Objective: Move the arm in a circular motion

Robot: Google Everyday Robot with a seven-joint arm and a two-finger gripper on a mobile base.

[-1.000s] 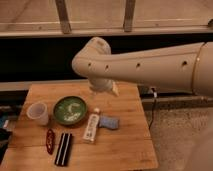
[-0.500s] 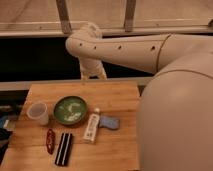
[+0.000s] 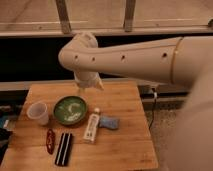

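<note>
The cream-white arm reaches in from the right across the upper middle of the camera view, with a row of small dark holes along its tube. Its rounded joint sits above the far edge of the wooden table. Below that joint the arm turns down, and the gripper hangs just over the table's far edge, above and behind the green bowl. It touches none of the table items.
On the table are a pale cup, a white bottle lying beside a blue item, a red item and a black item. A dark cable hangs at the table's right. Railing posts stand behind.
The arm's joint has swung left and up from a second ago, then down a little. The big near segment has drawn back to the right, uncovering the table's right side.
</note>
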